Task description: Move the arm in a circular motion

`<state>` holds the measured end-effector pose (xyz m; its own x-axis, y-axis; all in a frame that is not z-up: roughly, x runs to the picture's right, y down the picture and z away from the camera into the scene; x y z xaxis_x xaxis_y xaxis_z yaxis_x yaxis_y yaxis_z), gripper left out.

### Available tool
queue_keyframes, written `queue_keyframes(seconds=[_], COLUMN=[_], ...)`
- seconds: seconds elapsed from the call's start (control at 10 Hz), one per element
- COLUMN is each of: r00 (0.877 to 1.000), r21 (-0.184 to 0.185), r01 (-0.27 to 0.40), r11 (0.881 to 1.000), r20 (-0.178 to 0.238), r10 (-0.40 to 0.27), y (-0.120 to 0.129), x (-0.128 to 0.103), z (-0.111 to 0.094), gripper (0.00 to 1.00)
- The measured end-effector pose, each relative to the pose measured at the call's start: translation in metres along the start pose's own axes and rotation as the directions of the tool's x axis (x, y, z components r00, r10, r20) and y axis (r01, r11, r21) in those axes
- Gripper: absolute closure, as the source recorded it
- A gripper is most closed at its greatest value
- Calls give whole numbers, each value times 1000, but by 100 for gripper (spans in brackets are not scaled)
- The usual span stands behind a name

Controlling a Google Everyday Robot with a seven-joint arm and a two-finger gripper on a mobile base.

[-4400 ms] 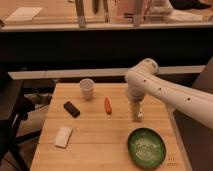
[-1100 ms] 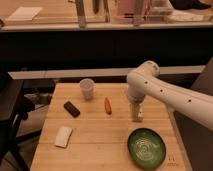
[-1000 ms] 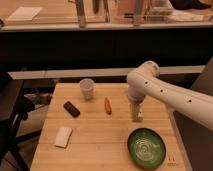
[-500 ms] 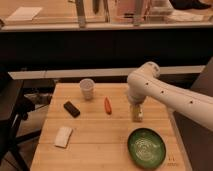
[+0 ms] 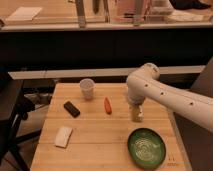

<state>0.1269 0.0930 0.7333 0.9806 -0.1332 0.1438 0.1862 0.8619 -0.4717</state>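
Observation:
The arm (image 5: pixel 175 99) is large and white, made of thick rounded tube segments with small dark dots. It reaches in from the right edge over the wooden table (image 5: pixel 95 150). Its bulbous elbow joint (image 5: pixel 142 80) bends downward. The pale narrow gripper (image 5: pixel 136 117) points down at the table, right of the orange carrot (image 5: pixel 107 105) and above the green bowl (image 5: pixel 146 147). It holds nothing that I can see.
A white cup (image 5: pixel 87 89) stands at the table's back. A black rectangular object (image 5: pixel 71 109) lies left of the carrot. A white sponge-like block (image 5: pixel 63 136) lies at the front left. A dark chair (image 5: pixel 12 112) stands left of the table, and a counter runs behind.
The arm's elbow has shifted slightly to the right over the last seconds. The objects on the table have not moved.

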Motion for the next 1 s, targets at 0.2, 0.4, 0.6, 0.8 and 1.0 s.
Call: queue_keyframes(seconds=[0.2,0.4,0.6,0.8,1.0], r00=[1000,1000,1000,1000,999], r21=[0,-1,0,-2,-2], r01=[15,21,23,25,34], r11=[1000,1000,1000,1000,999], r20=[-1,0,1,2,3], r10=[-15,-21,-23,-25,-34], y=[-1,1,-1,-3,-5], x=[-8,-13,-14,-16,-21], z=[2,2,3,6,8], gripper=[20,20,20,20,20])
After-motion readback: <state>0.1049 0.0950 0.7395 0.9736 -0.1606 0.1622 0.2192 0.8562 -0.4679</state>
